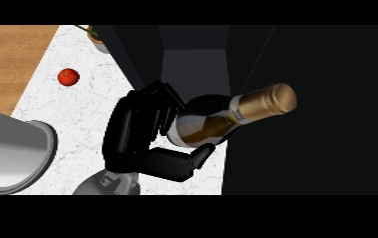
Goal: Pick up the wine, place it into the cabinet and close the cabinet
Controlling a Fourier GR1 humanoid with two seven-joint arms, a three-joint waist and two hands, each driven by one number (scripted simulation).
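A: Where do we see the wine bottle (221,122)?

B: Near the middle, lifted and tilted. Its gold cap points to the upper right and its wide body is low on the left. It hangs at the mouth of the cabinet (193,64), and the cap shows in front of the dark right panel (310,107). We cannot tell if any part of it is already inside.

A: And what holds it?

B: The left hand (136,132), clamped on the bottle's body. The fingers (159,99) curl round the far side, and the thumb (181,162) closes under the near side. The grey forearm (107,184) comes in from the lower edge.

A: What do we see in the cabinet?

B: It stands open. Between the dark left panel (136,52) and the right one we make out only a dim grey inner wall.

A: Are there other containers?

B: At the top, just beside the left panel, we see a small pot (101,46) with a green stem in it. At the left edge there is a large grey rounded shape (22,152), and we cannot tell what it is.

A: What else is there?

B: A small red fruit (68,76) lies on the white counter (74,112), well apart from the hand. A wooden surface (22,52) borders the counter at the upper left.
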